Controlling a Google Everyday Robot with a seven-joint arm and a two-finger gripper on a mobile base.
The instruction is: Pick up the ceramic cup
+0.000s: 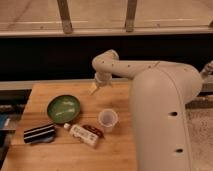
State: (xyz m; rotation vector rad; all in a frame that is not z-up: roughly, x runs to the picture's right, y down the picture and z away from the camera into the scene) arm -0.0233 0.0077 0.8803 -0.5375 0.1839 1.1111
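Note:
The ceramic cup (107,119) is a small pale round cup standing upright on the wooden table (115,150), right of the green plate (64,108). My gripper (94,89) hangs at the end of the white arm above the table's back part, up and left of the cup and well apart from it. It holds nothing that I can see.
A white bottle with a small cap (81,134) lies in front of the plate, with a dark red-brown packet (93,131) beside it. A black striped object (39,133) lies at the front left. My large white arm body (160,120) covers the table's right side.

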